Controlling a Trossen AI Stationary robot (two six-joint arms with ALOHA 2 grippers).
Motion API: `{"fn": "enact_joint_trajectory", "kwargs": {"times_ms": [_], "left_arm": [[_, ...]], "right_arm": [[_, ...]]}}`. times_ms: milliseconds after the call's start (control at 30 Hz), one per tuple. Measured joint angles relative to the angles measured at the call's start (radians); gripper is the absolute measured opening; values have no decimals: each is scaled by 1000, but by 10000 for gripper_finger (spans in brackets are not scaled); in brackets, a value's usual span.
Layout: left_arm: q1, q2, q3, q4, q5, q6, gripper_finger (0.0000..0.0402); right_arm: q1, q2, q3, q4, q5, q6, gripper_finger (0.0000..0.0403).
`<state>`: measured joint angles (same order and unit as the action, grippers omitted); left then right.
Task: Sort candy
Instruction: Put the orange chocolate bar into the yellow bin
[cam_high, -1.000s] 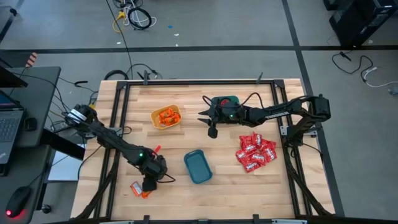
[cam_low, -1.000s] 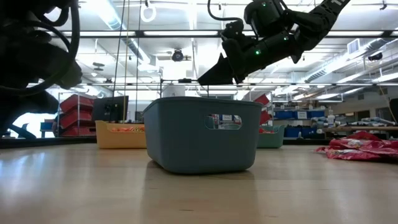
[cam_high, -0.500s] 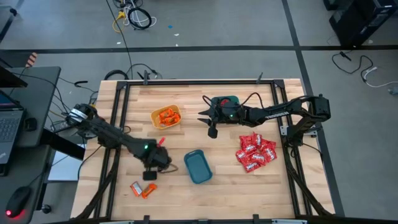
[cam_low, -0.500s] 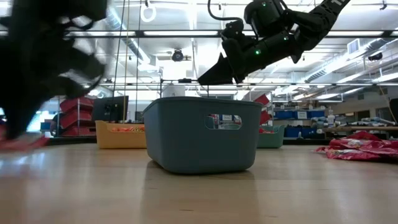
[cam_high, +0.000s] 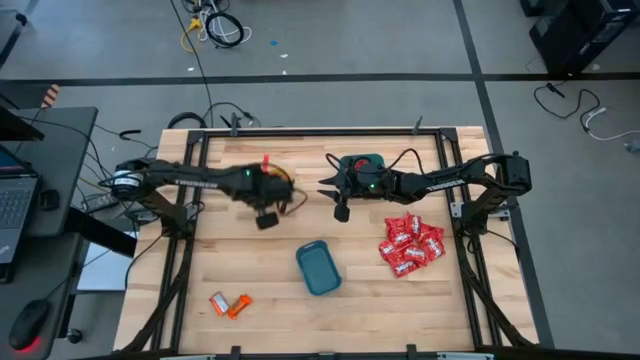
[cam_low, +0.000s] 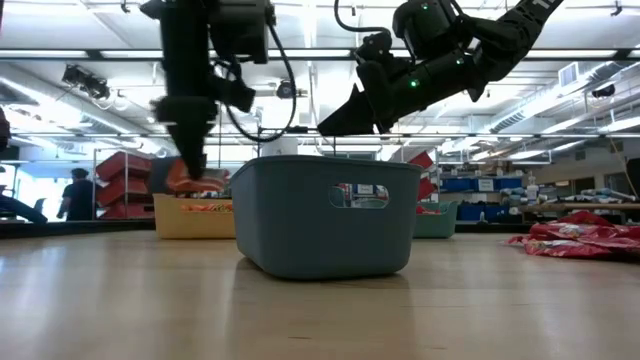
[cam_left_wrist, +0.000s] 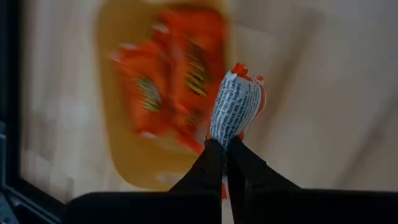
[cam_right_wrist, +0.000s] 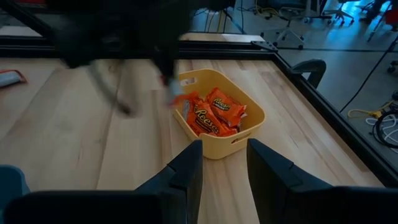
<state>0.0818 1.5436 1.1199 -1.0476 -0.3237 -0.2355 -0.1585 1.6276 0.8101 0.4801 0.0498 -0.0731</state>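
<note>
Left wrist view shows the left tool (cam_left_wrist: 225, 146) clamped on an orange-and-white packet (cam_left_wrist: 236, 107).

An orange-and-white packet (cam_left_wrist: 237, 106) stands pinched upright in the left pincer (cam_left_wrist: 225, 149); more orange packets (cam_right_wrist: 214, 112) lie heaped just beyond it. Red packets (cam_high: 411, 244) lie piled near the right pincer (cam_high: 338, 196); two stray sweets (cam_high: 229, 303) lie well apart from both.

The packet (cam_left_wrist: 236, 106) in the dark left gripper (cam_left_wrist: 225, 148) was orange and white with print. The bin (cam_right_wrist: 219, 146) was yellow, another (cam_high: 319, 268) teal.
</note>
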Motion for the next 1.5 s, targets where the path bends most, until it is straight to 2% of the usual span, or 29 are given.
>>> {"fn": "enact_joint_trajectory", "kwargs": {"times_ms": [233, 667, 833, 1133, 1267, 1367, 1500], "left_arm": [[103, 0, -32, 67, -21, 50, 1], [121, 0, -147, 67, -23, 60, 7], [118, 0, -139, 62, -23, 101, 39], [114, -1, -55, 41, 15, 95, 120], [114, -1, -30, -4, 22, 82, 141], [100, -1, -4, -64, 33, 17, 133], [24, -2, 29, -131, 144, -93, 74]], "right_arm": [[0, 0, 0, -6, 0, -1, 110], [0, 0, 0, -6, 0, 2, 110], [0, 0, 0, -6, 0, 2, 110], [0, 0, 0, -6, 0, 2, 110], [0, 0, 0, -6, 0, 2, 110], [0, 0, 0, -6, 0, 2, 110], [0, 0, 0, -6, 0, 1, 110]]}}
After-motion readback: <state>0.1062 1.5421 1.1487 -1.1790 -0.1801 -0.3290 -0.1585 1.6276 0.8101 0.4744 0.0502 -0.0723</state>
